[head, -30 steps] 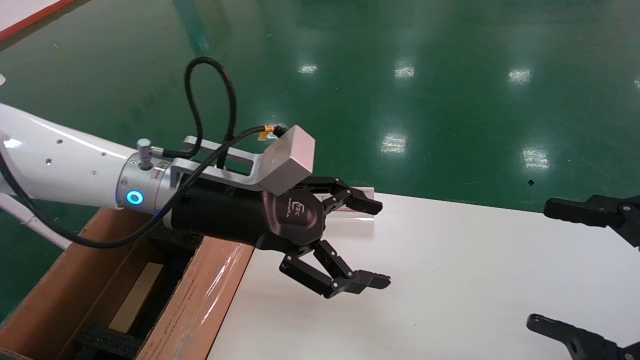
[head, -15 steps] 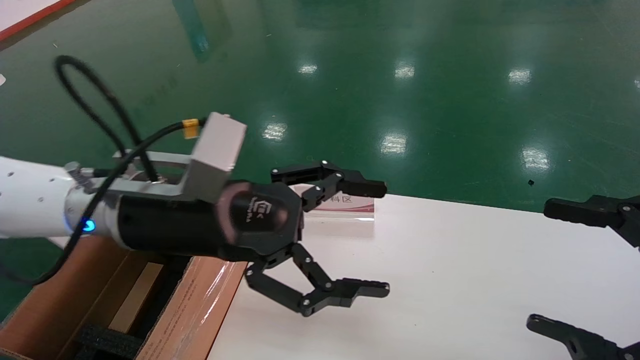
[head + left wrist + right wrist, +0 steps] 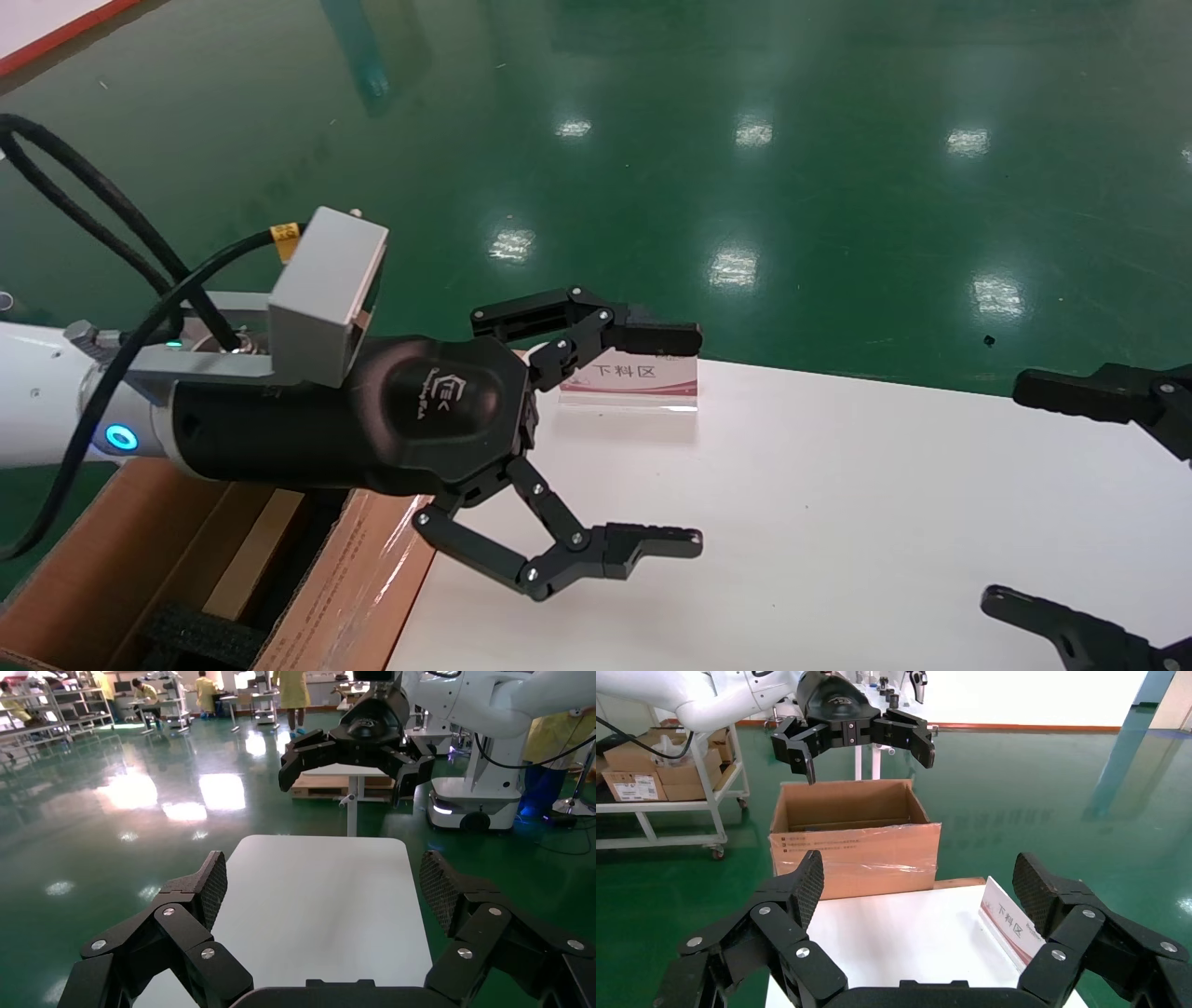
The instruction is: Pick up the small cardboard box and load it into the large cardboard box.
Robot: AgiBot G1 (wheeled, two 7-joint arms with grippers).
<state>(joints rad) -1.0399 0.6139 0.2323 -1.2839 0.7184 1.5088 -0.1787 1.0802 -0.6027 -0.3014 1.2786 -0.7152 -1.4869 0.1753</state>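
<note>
The large cardboard box [image 3: 102, 559] stands open at the table's left end, its taped flap [image 3: 358, 568] against the table edge. It also shows in the right wrist view [image 3: 856, 850]. Inside it, between black foam inserts [image 3: 200, 636], lies a slim pale tan strip [image 3: 253, 550] that looks like the small cardboard box's narrow edge. My left gripper [image 3: 675, 438] is open and empty, level above the table's left part, just past the carton. My right gripper [image 3: 1015, 494] is open and empty over the table's right end.
A white table [image 3: 838, 522] fills the front. A small red-and-white sign [image 3: 629, 377] stands at its far edge, just beyond my left gripper's upper finger. Green floor lies beyond. A cart with boxes [image 3: 659, 776] stands behind the carton.
My left arm has drawn back to the left and rolled, so the wrist camera block now sits further left. Its jaws have stayed open. The right gripper has not moved.
</note>
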